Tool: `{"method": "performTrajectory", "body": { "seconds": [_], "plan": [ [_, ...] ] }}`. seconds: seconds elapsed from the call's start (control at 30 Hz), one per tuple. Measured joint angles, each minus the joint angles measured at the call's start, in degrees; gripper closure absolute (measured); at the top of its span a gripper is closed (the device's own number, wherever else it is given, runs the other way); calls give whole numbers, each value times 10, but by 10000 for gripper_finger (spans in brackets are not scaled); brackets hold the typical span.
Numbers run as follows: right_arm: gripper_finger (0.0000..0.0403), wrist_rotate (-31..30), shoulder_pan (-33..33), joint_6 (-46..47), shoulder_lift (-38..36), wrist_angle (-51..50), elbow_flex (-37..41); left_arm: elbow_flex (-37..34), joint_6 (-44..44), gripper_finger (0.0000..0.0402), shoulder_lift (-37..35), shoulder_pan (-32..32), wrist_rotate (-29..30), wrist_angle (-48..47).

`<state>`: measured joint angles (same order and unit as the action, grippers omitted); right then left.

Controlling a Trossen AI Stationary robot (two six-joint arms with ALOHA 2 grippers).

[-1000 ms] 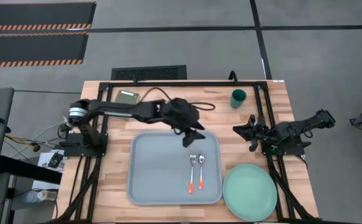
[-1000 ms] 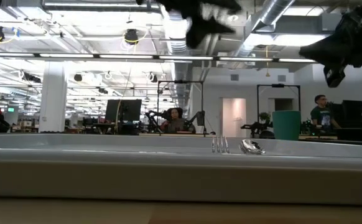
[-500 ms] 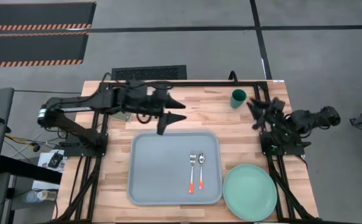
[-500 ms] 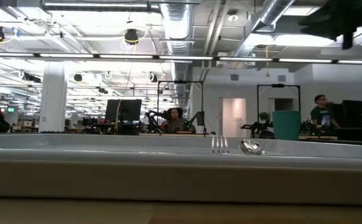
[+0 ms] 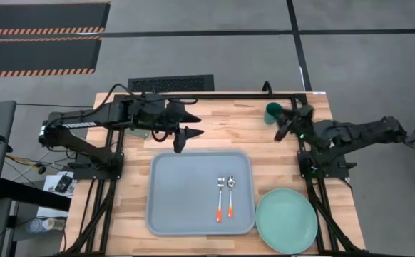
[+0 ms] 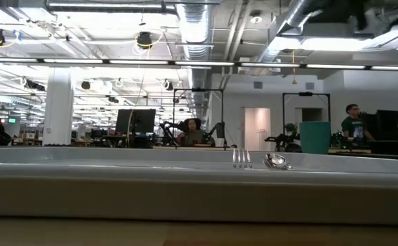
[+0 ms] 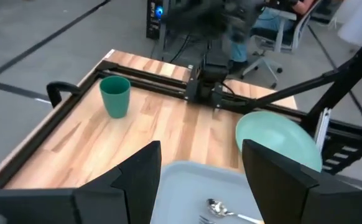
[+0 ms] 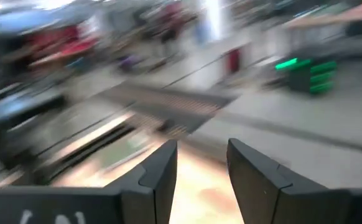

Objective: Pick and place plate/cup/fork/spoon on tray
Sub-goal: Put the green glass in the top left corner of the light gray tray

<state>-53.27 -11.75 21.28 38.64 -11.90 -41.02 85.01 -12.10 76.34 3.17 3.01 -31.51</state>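
Note:
The pale grey-blue tray [image 5: 179,200] lies at the table's middle. The orange-handled fork [image 5: 220,198] and spoon [image 5: 230,195] lie side by side on its right half. The mint-green plate [image 5: 286,221] rests on the table right of the tray, by the near edge. The teal cup [image 5: 272,112] stands upright at the far right. My left gripper [image 5: 188,139] is open and empty, above the table just beyond the tray's far edge. My right gripper [image 5: 284,123] is open and empty, in the air close beside the cup on its right.
A black metal frame [image 5: 214,95] runs along the table's far edge and down both sides by the arm bases. Bare wood lies between the tray's far edge and the cup [image 7: 115,95]. In the low view the tray's rim [image 6: 185,167] fills the foreground.
My left gripper has drawn back from over the tray's far right part toward the table's far left, staying open. My right arm has swung from the table's right edge toward the far edge, bringing its gripper close to the cup. Nothing on the table has moved.

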Motion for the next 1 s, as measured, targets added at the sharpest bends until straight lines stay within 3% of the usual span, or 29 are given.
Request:
{"method": "performTrajectory", "body": {
  "seconds": [0.13,0.2,0.33,0.4,0.47,0.57,0.63,0.8,1.0],
  "plan": [
    [247,145,-11,71,44,-9,-3,0,19,191,15,32,-8,8],
    [253,145,-22,125,48,-49,-3,0,19,191,39,61,-40,5],
    [273,52,-13,320,48,-243,-3,-1,10,191,88,113,-129,4],
    [282,84,13,396,50,-309,-3,0,4,191,110,128,-167,16],
    [289,170,48,421,60,-344,-3,0,-3,191,128,137,-194,13],
    [294,285,100,399,80,-383,-3,0,-7,191,146,140,-210,14],
    [295,312,136,371,85,-410,-4,0,-7,191,152,140,-218,13],
    [295,321,258,319,75,-503,-53,0,-6,191,156,140,-228,18],
    [288,311,390,148,71,-489,-112,0,-3,191,155,144,-237,13]
  ]
}}
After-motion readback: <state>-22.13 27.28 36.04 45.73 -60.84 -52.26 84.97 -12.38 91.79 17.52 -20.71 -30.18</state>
